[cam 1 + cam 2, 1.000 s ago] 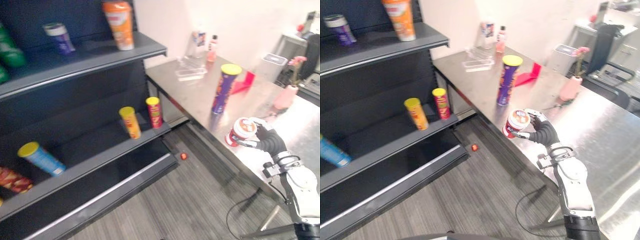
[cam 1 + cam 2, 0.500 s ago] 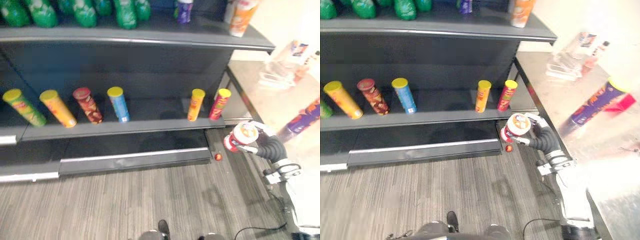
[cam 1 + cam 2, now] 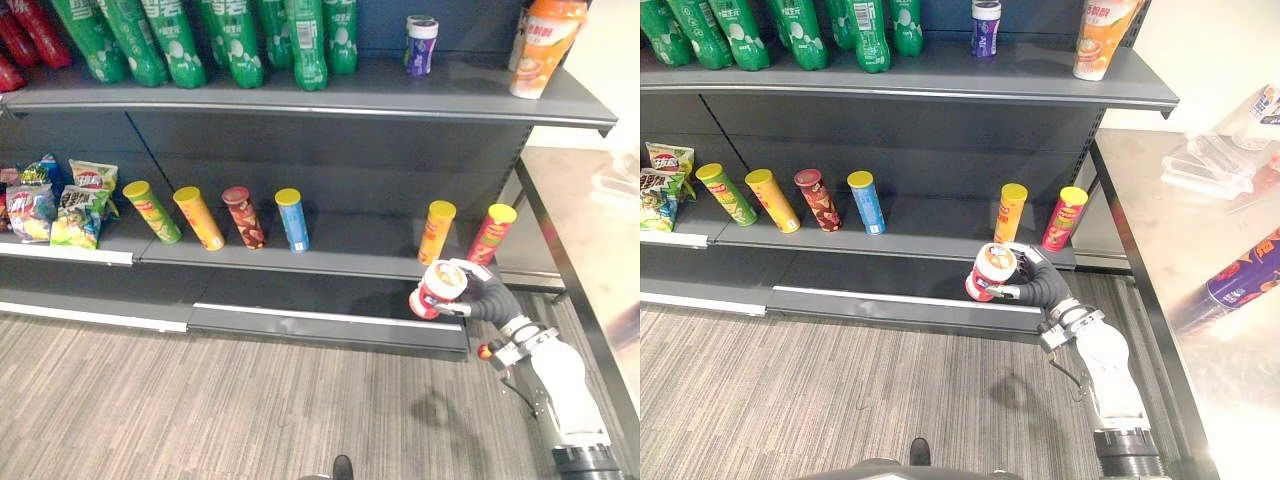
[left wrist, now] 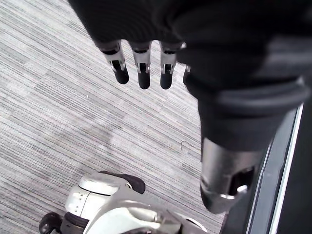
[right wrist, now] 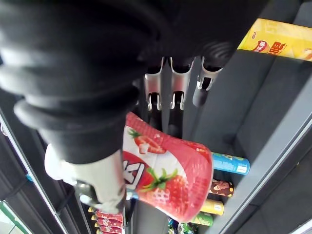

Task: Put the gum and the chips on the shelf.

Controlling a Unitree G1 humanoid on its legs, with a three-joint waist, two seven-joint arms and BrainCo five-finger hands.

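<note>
1. Right hand (image 3: pixel 487 296), fingers curled round a red-and-white tub (image 3: pixel 439 288), holds it lid-up in the air just in front of the middle shelf (image 3: pixel 340 262). This is probably the task's gum, carried upright so it can be stood down.
2. Dark grey shelf unit (image 3: pixel 350 100) is stocked like a shop, with goods in rows facing out. Its top board carries green bottles (image 3: pixel 230 40), a small purple tub (image 3: pixel 421 45) and an orange cup (image 3: pixel 541 48).
3. Steel table (image 3: pixel 1160 210) stands beside the unit. A purple tube (image 3: pixel 1246 280) on it is likely the chips, not yet shelved.
4. Four chip cans (image 3: pixel 243 216) stand in a row on the middle shelf, with snack bags (image 3: pixel 60 200) at the far end. A yellow can (image 3: pixel 436 231) and a red can (image 3: pixel 490 234) stand nearest the held tub.
5. Left hand (image 4: pixel 141 68), fingers straight and empty, hangs over the grey floor (image 4: pixel 58 112).
6. Strawberries are pictured on the held tub's red label; its lettering cannot be made out.
</note>
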